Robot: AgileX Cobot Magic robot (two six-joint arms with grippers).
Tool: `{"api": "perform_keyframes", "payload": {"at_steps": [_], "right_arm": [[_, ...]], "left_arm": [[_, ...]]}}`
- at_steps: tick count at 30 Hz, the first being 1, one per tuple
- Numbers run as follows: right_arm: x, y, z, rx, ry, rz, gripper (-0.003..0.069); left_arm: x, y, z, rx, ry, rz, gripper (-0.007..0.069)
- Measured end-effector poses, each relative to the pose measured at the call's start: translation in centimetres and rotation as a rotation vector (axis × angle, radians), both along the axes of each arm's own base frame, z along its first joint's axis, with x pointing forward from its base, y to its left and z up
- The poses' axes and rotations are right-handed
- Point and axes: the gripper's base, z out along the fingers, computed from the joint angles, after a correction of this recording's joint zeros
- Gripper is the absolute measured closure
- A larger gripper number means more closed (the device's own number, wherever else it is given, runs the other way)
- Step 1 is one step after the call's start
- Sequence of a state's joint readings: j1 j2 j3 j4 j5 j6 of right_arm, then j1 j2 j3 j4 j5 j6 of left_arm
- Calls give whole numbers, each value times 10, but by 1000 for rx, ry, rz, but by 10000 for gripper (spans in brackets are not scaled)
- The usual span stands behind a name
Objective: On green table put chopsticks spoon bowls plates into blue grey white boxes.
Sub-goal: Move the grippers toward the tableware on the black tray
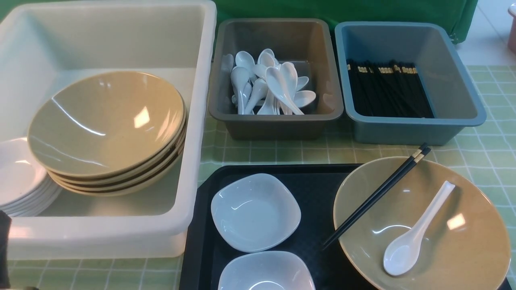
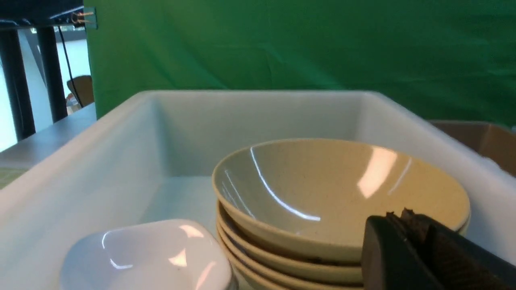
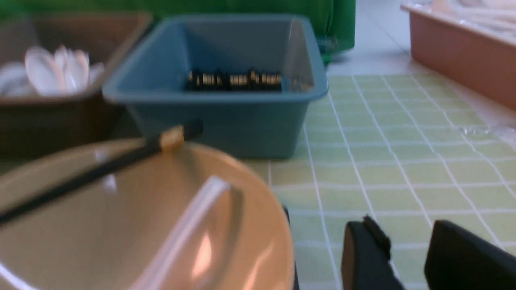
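1. The chopsticks (image 1: 379, 195) lie as a pair over the black tray (image 1: 314, 181), propped across the rim of the tan bowl (image 1: 463, 249) at the tray's right end. Their tips stick out above the tray and their banded ends overhang the bowl's far rim.
2. They look light, stiff and thin, with a glossy finish, so they would likely roll or scissor apart. I would pinch both together at the raised stretch over the rim, where there is clearance beneath.
3. The white spoon (image 1: 419, 229) lies inside that bowl. It looks glazed, slick and chippable, and its handle, leaning up the bowl's wall, is the best hold.
4. The bowl seems the heaviest item, with the rim its only grip. The two small white plates (image 1: 255, 211) at the tray's left end are shallow and smooth.
5. Beyond the tray stand the grey box (image 1: 274, 121) and blue box (image 1: 403, 131). The white box (image 1: 193, 121) is to its left.
6. The left gripper (image 2: 407, 219) has its fingers pressed together, holding nothing. The right gripper (image 3: 407, 237) stands parted and empty, just off the tray's right side.
7. No brand, label or writing is legible; the chopsticks carry only pale bands.
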State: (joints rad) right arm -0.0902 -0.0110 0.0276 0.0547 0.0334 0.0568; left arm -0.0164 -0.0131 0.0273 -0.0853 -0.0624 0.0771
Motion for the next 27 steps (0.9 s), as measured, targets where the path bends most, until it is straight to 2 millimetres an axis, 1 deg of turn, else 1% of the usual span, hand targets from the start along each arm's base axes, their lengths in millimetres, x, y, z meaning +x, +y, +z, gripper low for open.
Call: {"api": "perform_keyframes", "payload": {"at_steps": [3, 4, 6, 8, 9, 10, 11, 13, 14, 15, 16, 17, 18, 20, 22, 23, 24, 25, 27], "right_arm": [[0, 0, 5, 51, -57, -9, 423], [0, -1, 10, 88, -117, -14, 423], [0, -2, 17, 140, -203, -18, 423], [-1, -2, 26, 183, -309, -18, 423], [-2, -3, 29, 195, -342, -17, 423], [-3, -3, 35, 213, -371, -13, 423], [-4, -3, 37, 215, -376, -13, 423], [-9, -2, 63, 235, -419, -1, 423], [-12, -1, 82, 234, -436, 5, 423], [-14, -1, 101, 232, -444, 9, 423], [-16, 0, 126, 227, -447, 14, 423], [-16, 0, 141, 224, -418, 15, 423], [-13, 1, 163, 207, -386, 16, 423], [-5, 1, 188, 156, -276, 14, 423], [12, 1, 206, 27, -143, 19, 423], [19, 0, 208, -9, -91, 24, 423], [19, 1, 208, -20, -81, 25, 423], [34, 0, 208, -79, 8, 37, 423], [51, -1, 200, -88, 106, 53, 423]], "left_arm": [[-2, 1, 10, -74, -113, 0, 626], [-6, 3, 22, -136, -254, -1, 626], [-12, 5, 34, -184, -407, -2, 626], [-16, 6, 43, -205, -464, -8, 626], [-18, 6, 51, -210, -479, -13, 626], [-21, 5, 65, -215, -488, -21, 626], [-21, 5, 67, -214, -479, -23, 626], [-27, 4, 101, -201, -467, -39, 626], [-28, 2, 121, -184, -442, -43, 626], [-28, 2, 134, -173, -421, -44, 626], [-24, 1, 157, -160, -381, -46, 626], [-21, 0, 164, -160, -342, -47, 626], [-13, 0, 178, -166, -274, -50, 626], [4, -1, 191, -186, -150, -53, 626], [31, -3, 192, -198, 15, -49, 626], [41, -3, 188, -199, 70, -46, 626], [44, -3, 187, -198, 83, -45, 626], [59, -4, 179, -198, 177, -39, 626], [75, -4, 170, -196, 259, -31, 626]]}}
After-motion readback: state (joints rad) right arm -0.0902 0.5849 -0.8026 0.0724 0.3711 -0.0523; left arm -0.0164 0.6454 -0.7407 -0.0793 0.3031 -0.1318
